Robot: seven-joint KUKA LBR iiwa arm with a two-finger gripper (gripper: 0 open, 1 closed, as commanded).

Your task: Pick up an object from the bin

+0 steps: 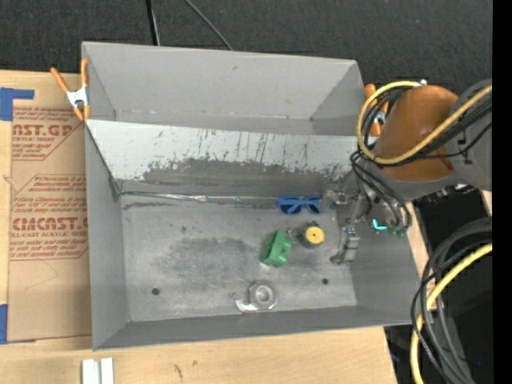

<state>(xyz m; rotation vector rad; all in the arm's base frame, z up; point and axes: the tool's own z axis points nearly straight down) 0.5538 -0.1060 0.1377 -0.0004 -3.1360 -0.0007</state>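
Yellow disc [313,235], small and round with a dark centre, lies on the floor of the grey bin [192,254], towards its right side. Just right of the disc, the gripper [344,254] is low over the floor; whether it is open or closed cannot be told. Just left of the disc sits a green block [278,248], behind it a blue piece [299,206], and in front, to the left, a silver ring [260,296].

Left floor [180,254] open — green block [278,249] midway

text: "CAST.GP", "-CAST ACRYLIC SHEET" | red print | on: cardboard [40,166]
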